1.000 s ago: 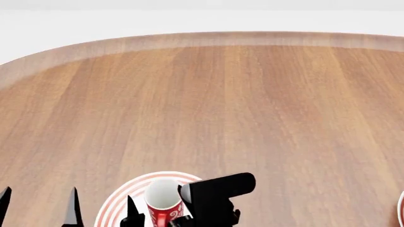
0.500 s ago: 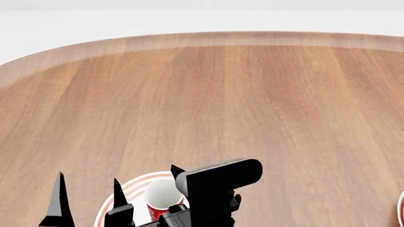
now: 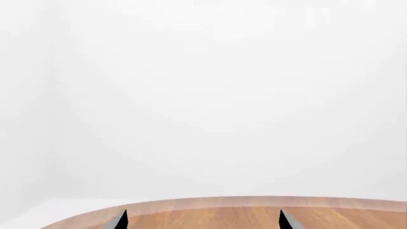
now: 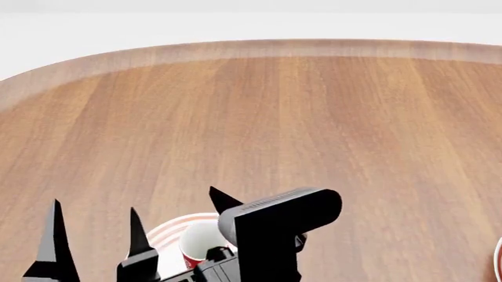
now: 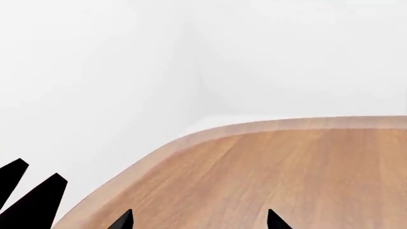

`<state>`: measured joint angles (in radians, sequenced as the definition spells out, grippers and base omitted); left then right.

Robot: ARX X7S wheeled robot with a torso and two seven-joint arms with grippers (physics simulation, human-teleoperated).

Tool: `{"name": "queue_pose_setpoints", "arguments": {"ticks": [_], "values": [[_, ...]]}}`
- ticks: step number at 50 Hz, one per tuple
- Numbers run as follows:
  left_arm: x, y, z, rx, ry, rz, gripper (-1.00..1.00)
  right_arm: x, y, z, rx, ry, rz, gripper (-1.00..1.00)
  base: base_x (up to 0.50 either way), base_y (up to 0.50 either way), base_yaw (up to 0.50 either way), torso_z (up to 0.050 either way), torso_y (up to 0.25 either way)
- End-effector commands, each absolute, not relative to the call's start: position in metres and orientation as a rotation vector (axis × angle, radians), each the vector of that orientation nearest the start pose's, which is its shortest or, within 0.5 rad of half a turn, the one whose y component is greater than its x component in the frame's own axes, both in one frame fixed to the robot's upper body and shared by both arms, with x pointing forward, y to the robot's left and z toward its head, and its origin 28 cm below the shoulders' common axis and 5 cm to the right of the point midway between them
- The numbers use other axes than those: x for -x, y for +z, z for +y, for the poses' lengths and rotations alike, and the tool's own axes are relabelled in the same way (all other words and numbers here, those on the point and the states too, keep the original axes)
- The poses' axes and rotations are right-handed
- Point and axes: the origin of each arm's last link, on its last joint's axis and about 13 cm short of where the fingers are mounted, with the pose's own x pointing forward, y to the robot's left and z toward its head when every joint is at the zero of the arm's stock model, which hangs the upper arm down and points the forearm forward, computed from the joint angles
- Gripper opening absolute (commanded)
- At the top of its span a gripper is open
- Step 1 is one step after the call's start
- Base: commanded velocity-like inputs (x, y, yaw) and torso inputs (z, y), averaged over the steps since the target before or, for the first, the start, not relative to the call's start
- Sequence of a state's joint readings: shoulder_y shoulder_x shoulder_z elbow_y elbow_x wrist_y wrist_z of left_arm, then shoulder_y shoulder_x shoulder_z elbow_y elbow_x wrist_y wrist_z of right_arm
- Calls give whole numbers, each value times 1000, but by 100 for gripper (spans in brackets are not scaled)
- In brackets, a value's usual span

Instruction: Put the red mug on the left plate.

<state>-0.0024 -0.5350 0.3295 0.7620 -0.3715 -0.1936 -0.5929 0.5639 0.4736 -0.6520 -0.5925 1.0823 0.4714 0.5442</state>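
Note:
The red mug (image 4: 197, 245), white inside, stands on the left plate (image 4: 166, 232), a white plate with red rings at the near edge of the table. My right gripper (image 4: 244, 207) hovers just above and behind the mug, open. One fingertip shows and the other sticks out above the arm's black block. In the right wrist view my right gripper (image 5: 198, 220) has only wood between its tips. My left gripper (image 4: 96, 234) is open to the left of the plate. My left gripper (image 3: 202, 220) in its own wrist view holds nothing.
The round wooden table (image 4: 314, 129) stretches ahead to a curved far edge (image 4: 259, 48) with white floor beyond. A sliver of a second plate (image 4: 498, 259) shows at the right border. The left gripper's fingers (image 5: 32, 198) show at the edge of the right wrist view.
The right gripper has lifted up and away from the mug, which stays on the plate. The left gripper has risen and shifted left, away from the plate.

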Motion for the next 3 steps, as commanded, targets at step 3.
{"name": "queue_pose_setpoints", "arguments": {"ticks": [3], "values": [[-160,153,209,27,-18,-403,100,-202,183,-40,-215,598,-19,100,0,0,0,0,0]]}}
